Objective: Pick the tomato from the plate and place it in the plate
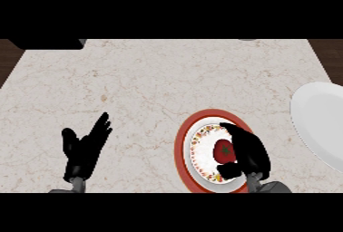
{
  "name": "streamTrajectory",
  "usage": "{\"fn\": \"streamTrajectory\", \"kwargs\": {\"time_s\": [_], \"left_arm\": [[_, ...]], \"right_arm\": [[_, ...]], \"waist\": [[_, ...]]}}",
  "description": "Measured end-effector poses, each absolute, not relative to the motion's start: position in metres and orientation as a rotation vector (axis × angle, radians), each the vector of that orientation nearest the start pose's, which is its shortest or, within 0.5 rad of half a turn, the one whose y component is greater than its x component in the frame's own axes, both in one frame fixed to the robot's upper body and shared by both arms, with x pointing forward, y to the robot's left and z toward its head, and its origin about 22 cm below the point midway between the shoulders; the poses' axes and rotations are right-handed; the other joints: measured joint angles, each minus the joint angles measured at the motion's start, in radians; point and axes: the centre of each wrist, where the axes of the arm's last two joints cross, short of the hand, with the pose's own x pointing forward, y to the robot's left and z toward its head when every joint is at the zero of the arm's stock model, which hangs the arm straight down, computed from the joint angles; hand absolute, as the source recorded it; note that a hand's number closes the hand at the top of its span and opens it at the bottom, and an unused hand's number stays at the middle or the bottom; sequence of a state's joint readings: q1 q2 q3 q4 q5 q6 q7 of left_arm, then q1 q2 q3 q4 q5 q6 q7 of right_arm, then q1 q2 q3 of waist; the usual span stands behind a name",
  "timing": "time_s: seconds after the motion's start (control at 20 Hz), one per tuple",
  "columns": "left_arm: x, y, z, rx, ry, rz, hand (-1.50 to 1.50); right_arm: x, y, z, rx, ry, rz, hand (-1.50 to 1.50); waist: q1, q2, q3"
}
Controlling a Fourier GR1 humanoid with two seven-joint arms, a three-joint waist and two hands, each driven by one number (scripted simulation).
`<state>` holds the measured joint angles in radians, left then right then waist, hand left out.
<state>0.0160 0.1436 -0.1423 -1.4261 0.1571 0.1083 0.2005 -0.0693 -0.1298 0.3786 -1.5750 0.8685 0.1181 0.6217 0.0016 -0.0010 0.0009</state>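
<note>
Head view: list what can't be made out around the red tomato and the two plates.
- Red tomato: its right side is hidden by the right robot hand curled over it; actual contact can't be confirmed.
- Red-rimmed patterned round plate: its right part is covered by that hand, and its lower edge is cut off.
- Plain white round plate: cut off by the right edge.
- Left robot hand: open, held above the marble counter.

Marble-look counter [134,90] — matt; white plate [321,122] — smooth, glossy.

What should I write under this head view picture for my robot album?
Right hand curls around the tomato on the red-rimmed plate; white plate waits right; left hand hovers open.
</note>
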Motion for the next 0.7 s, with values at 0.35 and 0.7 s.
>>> {"fn": "streamTrajectory", "kwargs": {"time_s": [0.35,0.7], "left_arm": [[0.231,0.239,-0.034,0.006,-1.193,-0.009,0.00],[0.237,0.237,-0.033,0.003,-1.199,-0.014,0.00]], "right_arm": [[0.244,-0.162,-0.003,-0.767,-1.028,1.009,1.50],[0.277,-0.169,0.010,-0.940,-0.985,0.832,1.50]], "waist": [[0.000,-0.002,-0.002],[0.010,0.005,-0.001]]}}
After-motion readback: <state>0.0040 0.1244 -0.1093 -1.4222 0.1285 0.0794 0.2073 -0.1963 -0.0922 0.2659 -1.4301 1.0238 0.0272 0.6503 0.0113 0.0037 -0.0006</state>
